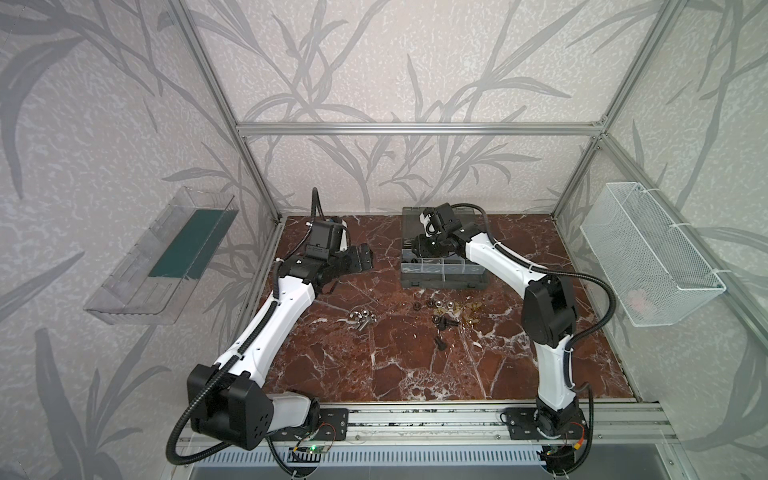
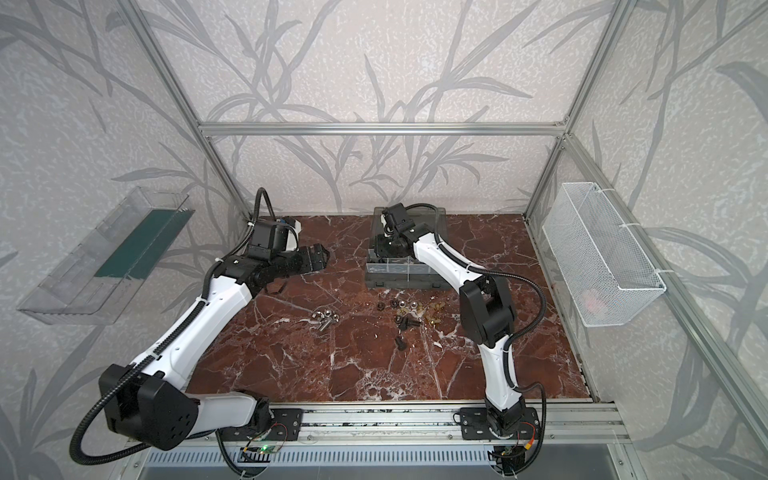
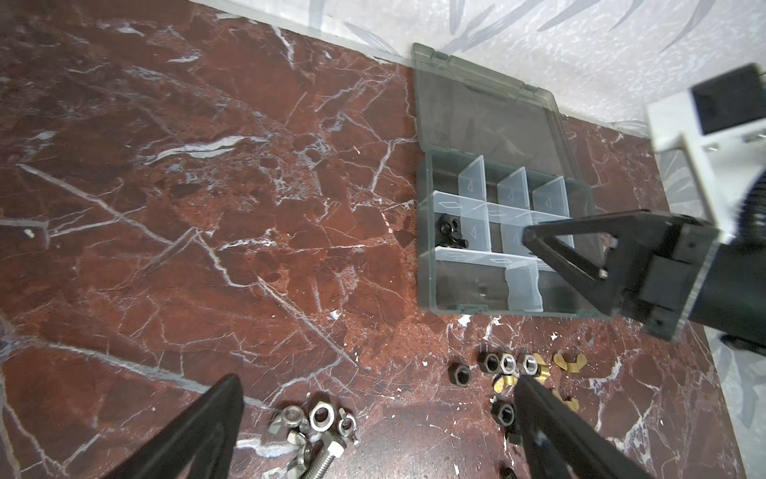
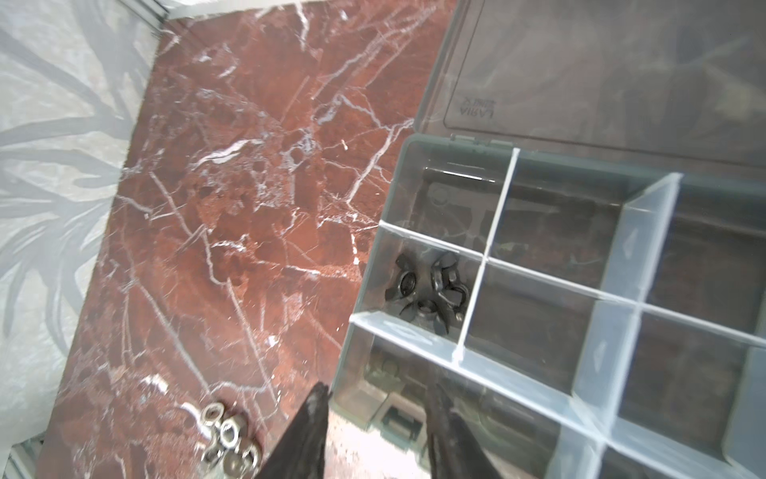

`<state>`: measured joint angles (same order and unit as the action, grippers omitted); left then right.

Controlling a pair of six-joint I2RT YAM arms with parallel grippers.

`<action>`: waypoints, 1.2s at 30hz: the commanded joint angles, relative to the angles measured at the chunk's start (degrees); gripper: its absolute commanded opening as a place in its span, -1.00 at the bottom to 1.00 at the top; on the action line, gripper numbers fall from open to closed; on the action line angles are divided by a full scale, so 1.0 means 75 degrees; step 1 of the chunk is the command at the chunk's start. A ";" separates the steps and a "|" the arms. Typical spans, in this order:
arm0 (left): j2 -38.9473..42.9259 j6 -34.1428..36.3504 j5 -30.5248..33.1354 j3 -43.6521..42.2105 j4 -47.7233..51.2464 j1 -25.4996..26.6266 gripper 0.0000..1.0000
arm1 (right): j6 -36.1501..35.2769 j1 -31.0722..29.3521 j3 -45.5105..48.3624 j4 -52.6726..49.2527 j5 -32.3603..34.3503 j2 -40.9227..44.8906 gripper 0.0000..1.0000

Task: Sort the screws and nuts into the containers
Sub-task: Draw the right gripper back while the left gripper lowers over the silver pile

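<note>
Both arms start from the rail along the near edge of the table (image 1: 415,374), the left arm at about 7 o'clock and the right arm at about 5 o'clock. Each is bent at the elbow and leans toward the far wall. The loose pieces lie on the marble around the middle of the table. Two black screws (image 1: 440,341) sit just to the 6 o'clock side of centre, and silver nuts (image 1: 362,318) with a silver screw (image 3: 327,456) lie toward 9 o'clock. A row of black nuts (image 1: 424,305) at the centre runs on to brass wing nuts (image 1: 469,308) on their 3 o'clock side, all just in front of the case (image 1: 442,284). The left gripper (image 1: 362,258) hangs above the table at about 10 o'clock, with its fingers pointing toward 3 o'clock. Its jaws are spread wide with nothing in them, and in the left wrist view the silver nuts show through the gap, untouched. The right arm folds its wrist downward, so the right gripper (image 4: 377,392) points down over the 9 o'clock end of the case, which sits at about 12 o'clock. Its jaws stand partly apart and grip nothing. Black wing nuts (image 4: 427,286) lie in the middle-row compartment (image 4: 383,269) at that same end, beyond the fingertips and not between them. The smoky lid (image 3: 485,108) lies open behind the case, toward the far wall.
</note>
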<state>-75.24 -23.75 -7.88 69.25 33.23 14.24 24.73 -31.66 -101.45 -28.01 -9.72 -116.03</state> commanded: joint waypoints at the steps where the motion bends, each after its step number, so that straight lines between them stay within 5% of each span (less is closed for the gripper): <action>1: 0.0027 -0.0076 -0.0246 -0.0050 0.0647 0.0000 0.99 | -0.0207 -0.0081 0.0738 0.0382 -0.0079 0.0806 -0.04; 5: -0.0119 -0.0138 -0.0981 -0.0453 0.0985 0.0080 0.99 | -0.0429 -0.0208 0.1824 0.0596 0.0058 0.1683 0.32; 13: -0.0223 0.0191 -0.0412 -0.1168 0.1190 0.1082 0.99 | -0.0735 -0.0326 0.4175 0.1058 0.0069 0.3608 0.97; 24: -0.1584 0.0319 -0.0136 -0.1258 0.1725 0.1546 0.99 | -0.0695 -0.0349 0.5779 0.1480 -0.0290 0.4706 0.98; 36: -0.2522 0.0491 0.0177 -0.1288 0.1448 0.1785 0.51 | -0.0701 -0.0354 0.5998 0.1449 -0.0265 0.4672 0.98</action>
<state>-92.84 -21.32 -8.54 59.77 43.24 27.38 19.66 -34.17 -57.32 -17.82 -11.22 -82.02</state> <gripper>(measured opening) 0.767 0.991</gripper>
